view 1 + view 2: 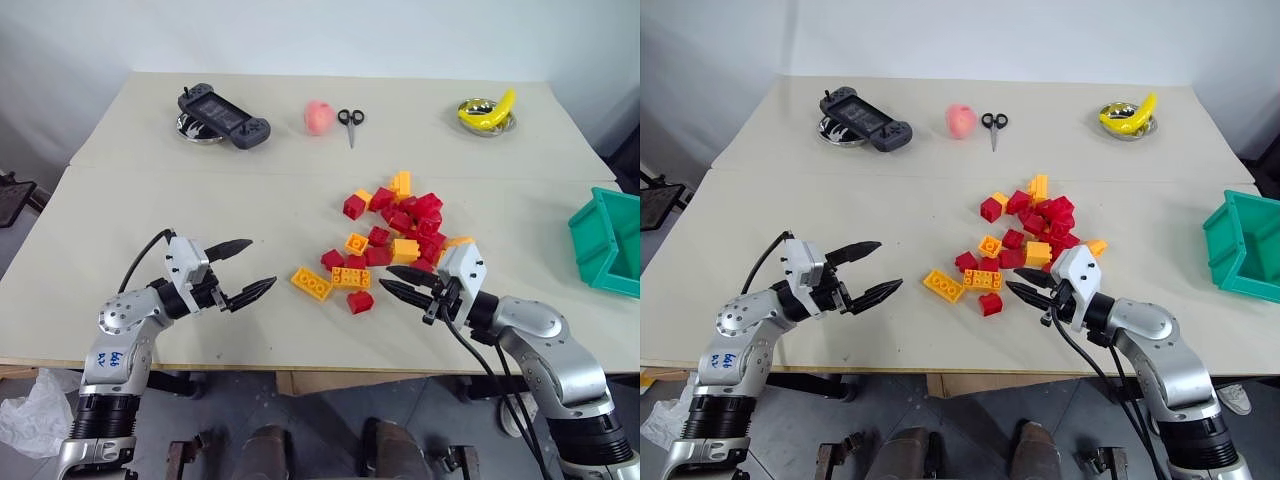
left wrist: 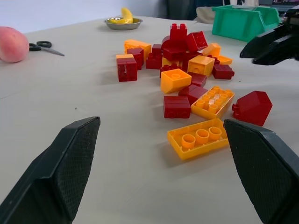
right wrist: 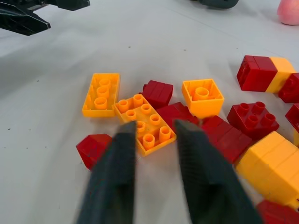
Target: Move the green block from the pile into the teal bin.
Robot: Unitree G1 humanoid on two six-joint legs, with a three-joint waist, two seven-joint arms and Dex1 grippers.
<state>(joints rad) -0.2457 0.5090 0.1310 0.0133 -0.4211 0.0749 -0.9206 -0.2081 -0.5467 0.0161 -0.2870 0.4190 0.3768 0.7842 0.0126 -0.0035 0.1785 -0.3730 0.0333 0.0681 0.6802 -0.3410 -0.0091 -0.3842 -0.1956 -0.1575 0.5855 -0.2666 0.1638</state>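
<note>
The pile (image 1: 400,225) of red and orange-yellow studded bricks lies right of the table's centre. The green block is hidden or out of view; no green brick shows among them. At the table's right edge stands the teal bin (image 1: 600,235). My right gripper (image 1: 386,277) hovers level at the pile's near edge, pointing left. Its fingers (image 3: 117,158) are drawn close together with nothing between them, above a flat orange-yellow brick (image 3: 145,123). My left gripper (image 1: 262,263) is open and empty, left of the pile and pointing toward it.
Along the far side of the table sit a game controller (image 1: 222,115) on a metal dish, a peach (image 1: 319,117), scissors (image 1: 351,122) and a banana (image 1: 487,110) in a metal bowl. Bare tabletop separates my left gripper from the bricks.
</note>
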